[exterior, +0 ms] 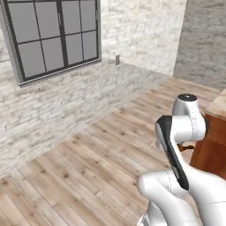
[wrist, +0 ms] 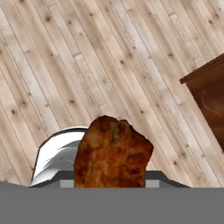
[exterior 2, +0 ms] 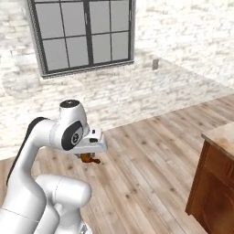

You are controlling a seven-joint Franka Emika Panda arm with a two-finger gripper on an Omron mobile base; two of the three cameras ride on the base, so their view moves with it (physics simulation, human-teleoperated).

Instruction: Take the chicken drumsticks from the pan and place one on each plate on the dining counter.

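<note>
One chicken drumstick point(wrist: 113, 153), reddish-brown and glossy, looms large at the bottom middle of the hand view and sits between the fingertips. In the right base view my gripper point(exterior 2: 87, 156) hangs low under the folded arm, shut on that drumstick point(exterior 2: 91, 159), well above the plank floor. A small brown bit of the drumstick point(exterior: 187, 147) peeks out beside the arm in the left base view. The pan, the plates and the other drumstick are out of view.
A beige stone-look top point(exterior 2: 221, 135) over a brown wooden cabinet point(exterior 2: 211, 183) stands at the right; whether it is the dining counter I cannot tell. Open plank floor point(exterior 2: 151, 151) lies ahead, with a pale brick wall and a dark-framed window point(exterior 2: 84, 34) behind.
</note>
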